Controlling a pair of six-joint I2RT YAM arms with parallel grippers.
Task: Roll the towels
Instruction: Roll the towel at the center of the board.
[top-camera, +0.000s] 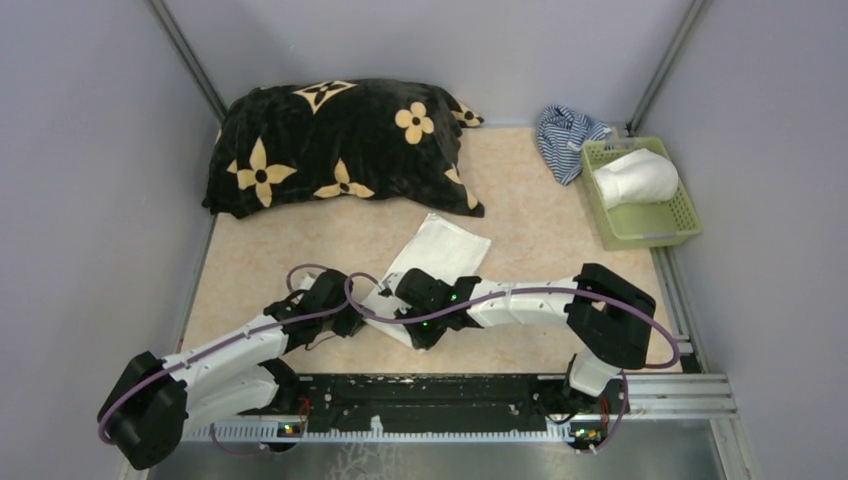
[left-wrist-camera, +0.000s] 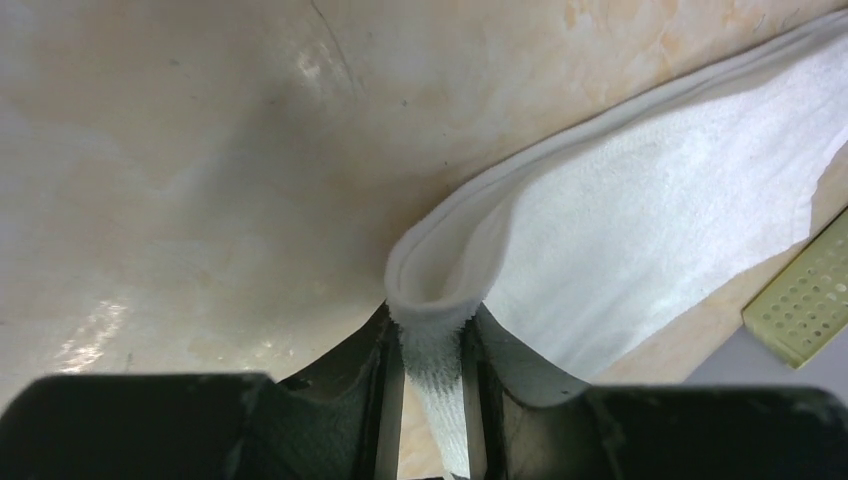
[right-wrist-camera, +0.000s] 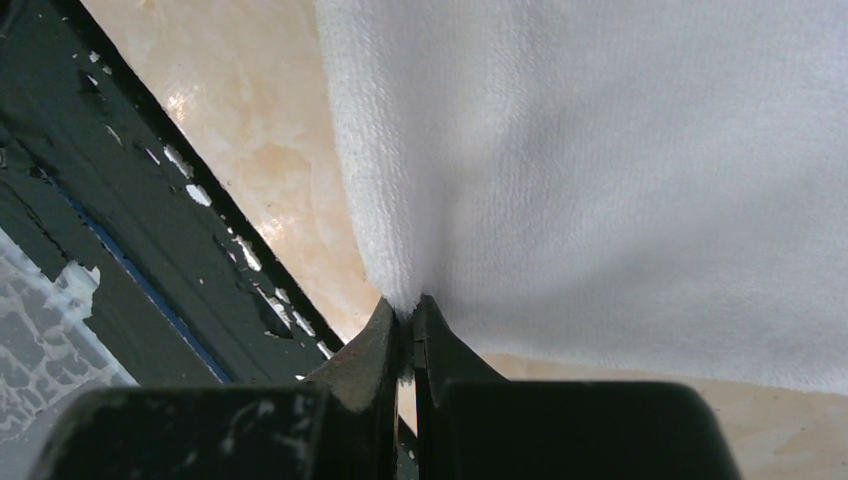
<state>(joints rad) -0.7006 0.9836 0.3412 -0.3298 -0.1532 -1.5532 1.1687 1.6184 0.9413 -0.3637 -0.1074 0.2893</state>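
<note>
While both my hands are pinching the towel (top-camera: 440, 250) at lower centre of the bench (top-camera: 280, 250), left hand (left-wrist-camera: 432, 345) and right hand (right-wrist-camera: 408, 320) clamped on its edge, I am starting the roll; next calls for turning it over evenly.

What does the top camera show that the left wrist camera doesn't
Only the top view shows the black flowered pillow, the striped garment, a rolled towel inside the green basket, both arms, and the right gripper at the flat towel's near end. Only the left wrist view shows the left gripper with its fingers pinching a folded edge of the flat towel. Both show that towel lying on the beige table and at least a corner of the basket.
</note>
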